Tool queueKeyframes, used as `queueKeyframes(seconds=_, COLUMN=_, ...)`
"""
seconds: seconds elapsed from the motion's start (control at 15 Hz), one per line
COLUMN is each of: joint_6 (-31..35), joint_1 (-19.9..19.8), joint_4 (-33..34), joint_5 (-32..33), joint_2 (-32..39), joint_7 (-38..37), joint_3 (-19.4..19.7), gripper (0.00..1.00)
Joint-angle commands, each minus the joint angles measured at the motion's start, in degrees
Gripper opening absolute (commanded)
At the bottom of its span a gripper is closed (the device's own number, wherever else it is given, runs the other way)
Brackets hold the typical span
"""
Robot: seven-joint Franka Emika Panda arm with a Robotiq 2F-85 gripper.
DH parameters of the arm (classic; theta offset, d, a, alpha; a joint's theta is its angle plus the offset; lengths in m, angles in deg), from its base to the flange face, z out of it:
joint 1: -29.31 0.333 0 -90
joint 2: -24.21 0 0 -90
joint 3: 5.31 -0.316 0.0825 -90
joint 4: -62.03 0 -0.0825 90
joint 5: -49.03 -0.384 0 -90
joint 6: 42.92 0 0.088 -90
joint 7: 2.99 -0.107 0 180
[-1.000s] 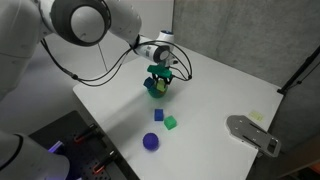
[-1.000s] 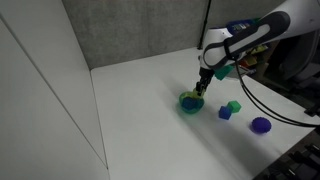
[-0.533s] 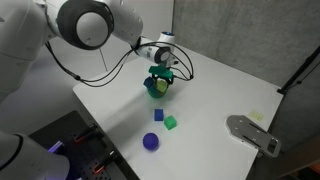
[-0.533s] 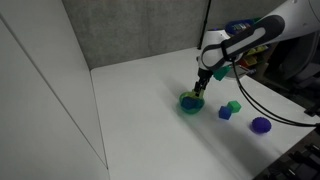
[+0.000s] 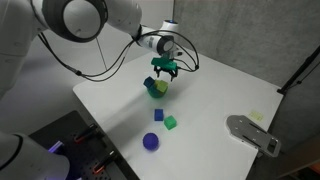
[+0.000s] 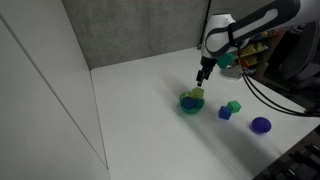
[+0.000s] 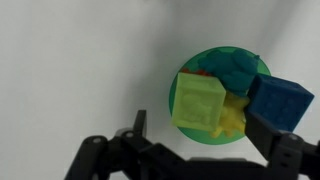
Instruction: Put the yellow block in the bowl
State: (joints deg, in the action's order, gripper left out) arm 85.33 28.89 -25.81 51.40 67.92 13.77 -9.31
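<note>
White table (image 5: 220, 90) here, and the yellow block (image 7: 198, 102) sits inside the bowl (image 7: 220, 52) next to a blue cube (image 7: 280, 100), gripper (image 5: 164, 72) hovering above with jaws spread and empty; looks light, rigid, easiest pinched across two flat opposite sides.

arm (image 5: 60, 25): white, multi-jointed; in an ext. view it enters top left, w/ a big round joint (image 5: 80, 18) close to cam, links reaching right. In an ext. view (image 6: 255, 22) it comes in from upper right, reaching left.
wrist (image 5: 155, 44): bent over, tool axis pointing approx. straight down; also seen in an ext. view (image 6: 215, 45).
gripper (image 5: 163, 70): vertical, tips down, hanging in air; same in an ext. view (image 6: 204, 78).
jaws: apart. Wrist view shows gripper (image 7: 200, 130) w/ dark fingers (image 7: 138, 122) spread wide along bottom edge.
grip: pads clamp nothing.
</note>
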Motion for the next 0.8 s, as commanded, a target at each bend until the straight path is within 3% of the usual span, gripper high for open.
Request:
queueKeyframes(seconds=0.0, joint_6=-4.3, joint_1=-1.6, joint_4=-3.8, joint_5=-0.3, joint_2=-6.5, joint_7=-0.3, joint_3=0.4, gripper=1.0)
queueKeyframes(seconds=0.73, joint_6=-11.4, joint_1=-5.0, joint_4=-22.9, joint_5=0.6, joint_2=-30.1, joint_7=-1.6, joint_3=5.6, gripper=1.0)
